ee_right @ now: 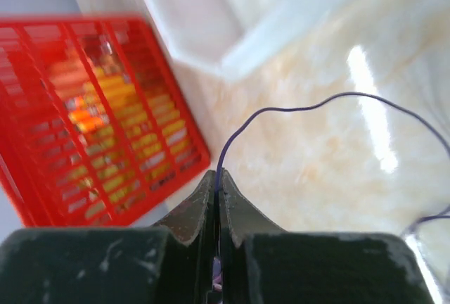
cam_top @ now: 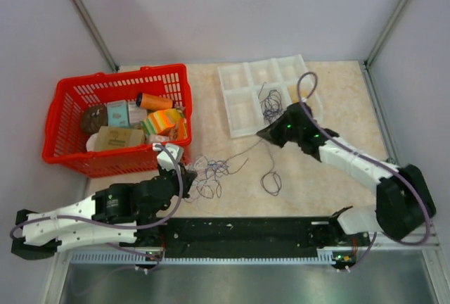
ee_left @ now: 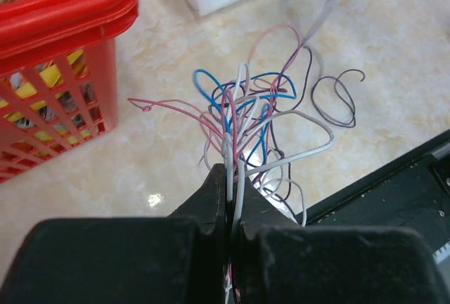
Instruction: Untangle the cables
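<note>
The left gripper clamped the cables; the right gripper, farther right, pinched 1 purple strand leading from that tangle.

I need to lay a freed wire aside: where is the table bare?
Bare: the strip between red basket and white tray; also the patch between the loose purple loop and the right arm. Crowded: beside the basket's front corner, where the cables bunch at the left gripper.
</note>
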`<state>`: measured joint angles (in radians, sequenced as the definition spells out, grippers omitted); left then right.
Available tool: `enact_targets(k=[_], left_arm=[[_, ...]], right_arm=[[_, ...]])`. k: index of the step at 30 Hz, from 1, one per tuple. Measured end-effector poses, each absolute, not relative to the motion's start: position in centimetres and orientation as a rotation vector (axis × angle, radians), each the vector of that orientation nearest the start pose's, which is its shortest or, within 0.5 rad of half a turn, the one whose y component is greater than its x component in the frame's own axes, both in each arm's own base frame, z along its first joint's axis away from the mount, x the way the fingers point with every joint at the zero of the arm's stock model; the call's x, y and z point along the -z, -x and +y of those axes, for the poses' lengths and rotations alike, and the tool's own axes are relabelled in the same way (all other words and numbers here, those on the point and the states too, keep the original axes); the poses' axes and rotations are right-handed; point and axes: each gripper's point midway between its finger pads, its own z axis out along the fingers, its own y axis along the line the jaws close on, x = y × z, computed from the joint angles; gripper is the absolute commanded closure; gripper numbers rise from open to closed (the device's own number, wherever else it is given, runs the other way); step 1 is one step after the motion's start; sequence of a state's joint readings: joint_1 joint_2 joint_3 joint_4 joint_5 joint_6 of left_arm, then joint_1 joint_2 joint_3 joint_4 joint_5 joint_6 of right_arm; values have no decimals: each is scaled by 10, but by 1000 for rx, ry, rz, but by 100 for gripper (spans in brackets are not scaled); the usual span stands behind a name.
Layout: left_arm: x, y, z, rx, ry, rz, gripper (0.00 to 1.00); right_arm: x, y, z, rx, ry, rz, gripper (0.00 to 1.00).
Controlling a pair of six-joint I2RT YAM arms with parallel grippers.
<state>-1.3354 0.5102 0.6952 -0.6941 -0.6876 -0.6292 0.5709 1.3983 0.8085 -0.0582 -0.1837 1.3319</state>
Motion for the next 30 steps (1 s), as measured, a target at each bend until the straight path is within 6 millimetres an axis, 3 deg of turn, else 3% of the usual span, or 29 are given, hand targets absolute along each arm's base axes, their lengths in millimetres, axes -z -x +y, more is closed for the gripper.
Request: enact_targets(k=[4, 7, 10, 12, 15, 20, 23, 27, 30], left_arm=[[-194, -142, -158, 472, -215, 2024, 100], [-182, -144, -144, 386, -156, 2057, 100], [-177, -146, -135, 343, -110, 2067, 100], [-178, -147, -134, 341, -97, 2063, 100], [-178, -147, -140, 347, -111, 2063, 100], [-172, -147, -158, 376, -148, 2070, 100], [-167, -147, -169, 391, -174, 2074, 100], [-167, -148, -183, 413, -205, 2068, 100], [-165, -148, -190, 417, -225, 2072, 100]], right_arm=[[-191, -325, 185, -825, -749, 2143, 100], [-231, -321, 124, -609, -700, 2000, 100], [-247, -310, 83, -449, -659, 1950, 100], [-252, -305, 72, -384, -616, 1957, 100], [-262, -302, 78, -374, -486, 2008, 100], [-269, -292, 108, -516, -342, 2062, 100], [-252, -275, 138, -612, -247, 2144, 100], [-215, -247, 188, -770, -110, 2318, 100], [-187, -242, 190, -754, -120, 2402, 100]])
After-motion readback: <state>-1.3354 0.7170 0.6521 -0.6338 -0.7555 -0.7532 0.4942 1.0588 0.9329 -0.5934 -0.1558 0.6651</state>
